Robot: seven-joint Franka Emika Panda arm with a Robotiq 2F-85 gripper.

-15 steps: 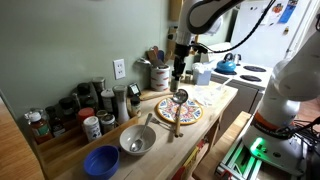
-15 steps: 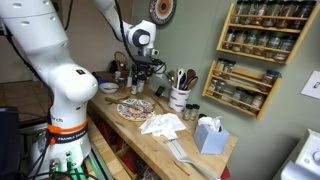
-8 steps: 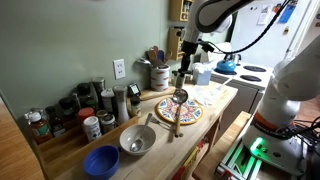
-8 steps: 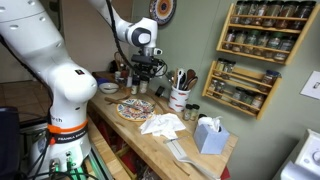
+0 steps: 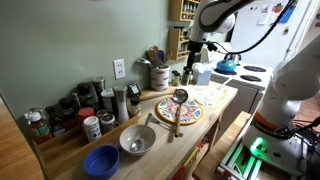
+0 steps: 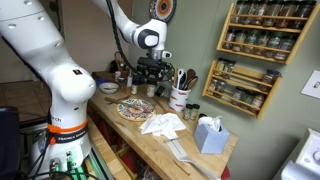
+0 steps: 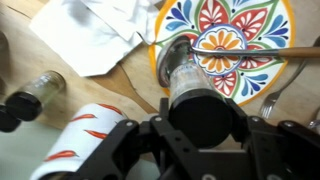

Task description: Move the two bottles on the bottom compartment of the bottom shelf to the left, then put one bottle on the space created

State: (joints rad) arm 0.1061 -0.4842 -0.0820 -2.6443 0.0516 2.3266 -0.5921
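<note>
In the wrist view the gripper [image 7: 203, 120] is clamped on a small dark-capped bottle [image 7: 185, 72]. Its glass body reaches past the jaws over the painted plate [image 7: 240, 35], and its contents are unclear. Two loose little bottles [image 7: 42, 86] lie off to one side of the jaws.

In an exterior view the bottom shelf [image 6: 243, 88] hangs well apart from the jaws, with jars lining the bottom compartment [image 6: 236, 100]. A crock [image 6: 180, 97] of utensils stands between them. The arm bends over, wrist pointing down.

In an exterior view a pale bowl [image 5: 137, 140] with a spoon in it and an apparently empty blue bowl [image 5: 101, 161] sit far from the jaws.
</note>
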